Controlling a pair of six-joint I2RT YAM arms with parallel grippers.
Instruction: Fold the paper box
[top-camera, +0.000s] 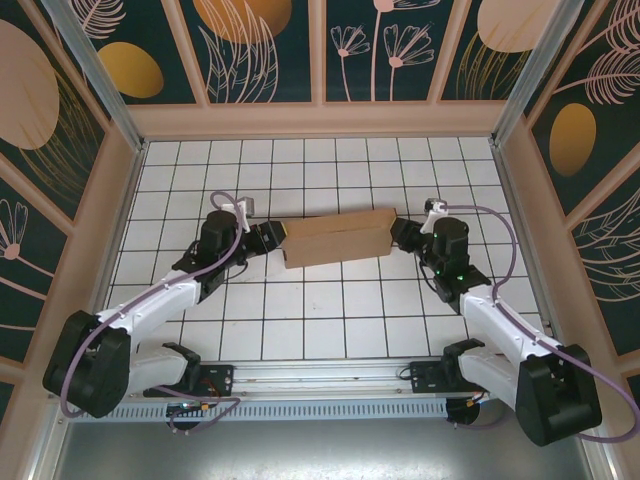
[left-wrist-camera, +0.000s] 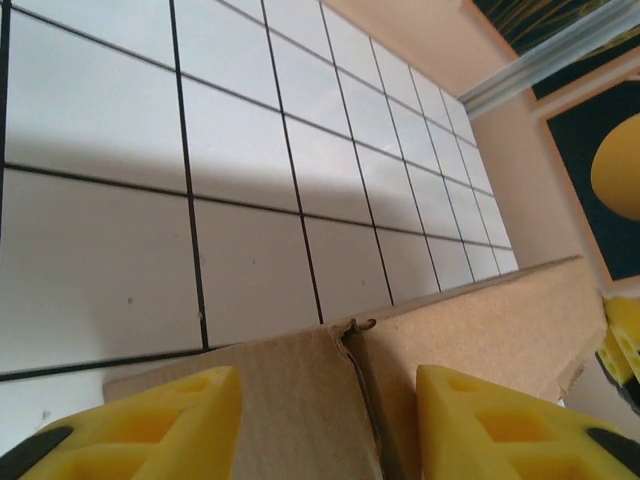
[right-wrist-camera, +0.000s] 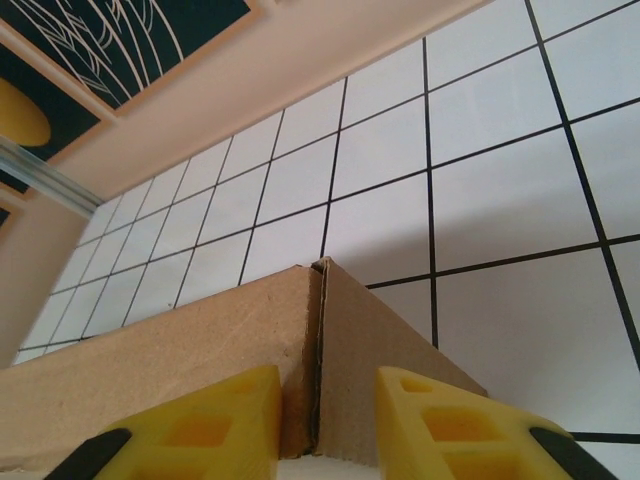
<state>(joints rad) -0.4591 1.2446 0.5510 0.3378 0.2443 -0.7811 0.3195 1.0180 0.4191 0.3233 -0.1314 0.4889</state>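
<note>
The paper box (top-camera: 335, 238) is a long, low brown cardboard shape held up above the middle of the tiled table. My left gripper (top-camera: 272, 240) is at its left end. In the left wrist view the yellow fingers (left-wrist-camera: 160, 425) stand fairly wide, with the box's corner seam (left-wrist-camera: 352, 335) wedged between them and cardboard (left-wrist-camera: 500, 320) against both. My right gripper (top-camera: 402, 236) is at the right end. Its jaws (right-wrist-camera: 328, 410) are pressed onto the two faces of the box's corner (right-wrist-camera: 150, 370).
White tiled floor (top-camera: 330, 310) stretches in front of and behind the box. Beige walls (top-camera: 320, 120) with patterned panels enclose the table on three sides. A metal rail (top-camera: 330, 375) holding the arm bases runs along the near edge.
</note>
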